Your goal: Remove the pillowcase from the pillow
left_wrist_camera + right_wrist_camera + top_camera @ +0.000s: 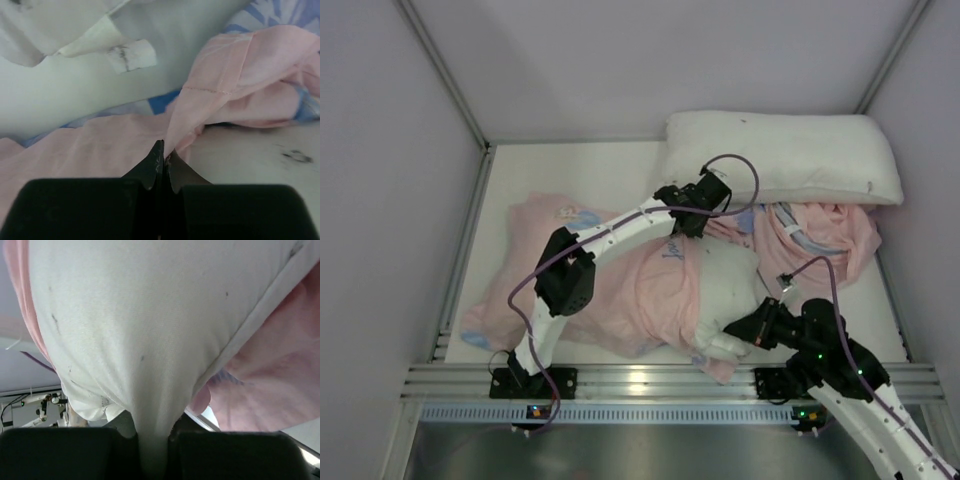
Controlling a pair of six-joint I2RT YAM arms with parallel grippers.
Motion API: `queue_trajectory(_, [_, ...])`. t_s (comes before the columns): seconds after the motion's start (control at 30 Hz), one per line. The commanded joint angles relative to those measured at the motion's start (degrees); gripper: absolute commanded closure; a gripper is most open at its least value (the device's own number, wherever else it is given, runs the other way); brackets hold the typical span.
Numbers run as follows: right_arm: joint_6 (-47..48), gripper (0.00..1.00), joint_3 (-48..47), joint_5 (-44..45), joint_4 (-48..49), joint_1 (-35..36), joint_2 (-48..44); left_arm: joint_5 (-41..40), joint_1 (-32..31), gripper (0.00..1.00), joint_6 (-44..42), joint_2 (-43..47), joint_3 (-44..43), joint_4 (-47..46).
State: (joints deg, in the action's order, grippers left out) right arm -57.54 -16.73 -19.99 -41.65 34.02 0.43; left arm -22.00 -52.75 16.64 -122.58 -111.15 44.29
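The pillowcase (620,290) lies pink side up across the table's middle, part of it bunched at the back right (820,235). The white pillow (728,285) sticks out of it at the front right. My left gripper (692,218) is shut on a pink fold of the pillowcase (210,90), its jaws pinched tight on the fabric (164,152). My right gripper (735,340) is shut on the pillow's near corner; the speckled white pillow (150,330) fills the right wrist view and its cloth runs down between the fingers (152,440).
A second white pillow (780,155) with a small corner tag (131,55) lies along the back wall. Grey walls close in left, right and behind. An aluminium rail (650,380) runs along the front edge.
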Motion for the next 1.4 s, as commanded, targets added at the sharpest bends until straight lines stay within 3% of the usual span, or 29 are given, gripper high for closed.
queue_trajectory(0.0, [2.1, 1.00, -6.5, 3.0, -4.0, 0.4, -4.1, 0.2, 4.3, 1.00, 3.1, 0.1, 2.4, 1.3])
queue_trajectory(0.3, [5.2, 1.00, -17.9, 9.2, -6.6, 0.4, -4.7, 4.1, 8.2, 1.00, 9.6, 7.1, 16.7, -4.6])
queue_trajectory(0.47, [8.1, 1.00, -32.3, 13.2, -11.9, 0.4, 1.0, 3.7, 11.0, 1.00, 9.4, 16.0, 26.6, -5.1])
queue_trajectory(0.6, [12.0, 1.00, -48.3, 20.4, -18.4, 0.4, 5.5, 3.5, 13.9, 1.00, 9.8, 24.6, 33.3, -6.2])
queue_trajectory(0.73, [13.3, 1.00, -57.6, 27.8, -22.6, 0.5, 7.3, 4.5, 16.7, 1.00, 10.2, 31.3, 39.2, -6.7])
queue_trajectory(0.93, [12.3, 1.00, -55.4, 30.4, -23.8, 0.4, 6.0, 6.0, 21.5, 1.00, 7.9, 41.6, 45.9, -7.0])
queue_trajectory(1.07, [11.4, 1.00, -50.0, 33.3, -25.0, 0.5, 4.3, 9.8, 25.6, 1.00, 6.0, 46.7, 45.2, -5.8])
queue_trajectory(1.1, [11.1, 1.00, -46.2, 31.3, -24.5, 0.4, 4.2, 14.2, 25.6, 0.96, 5.5, 48.3, 44.5, -5.8])
queue_trajectory(1.2, [10.1, 1.00, -39.5, 25.9, -18.1, 0.4, 3.8, 24.0, 25.5, 0.40, 6.4, 51.0, 42.1, -5.7])
queue_trajectory(1.23, [9.7, 1.00, -35.2, 25.1, -14.5, 0.4, 3.7, 30.8, 25.5, 0.26, 7.8, 53.2, 40.9, -5.7])
queue_trajectory(1.37, [9.4, 1.00, -29.3, 23.9, -8.3, 0.3, 5.9, 38.3, 23.2, 0.16, 9.5, 59.2, 37.6, -5.8])
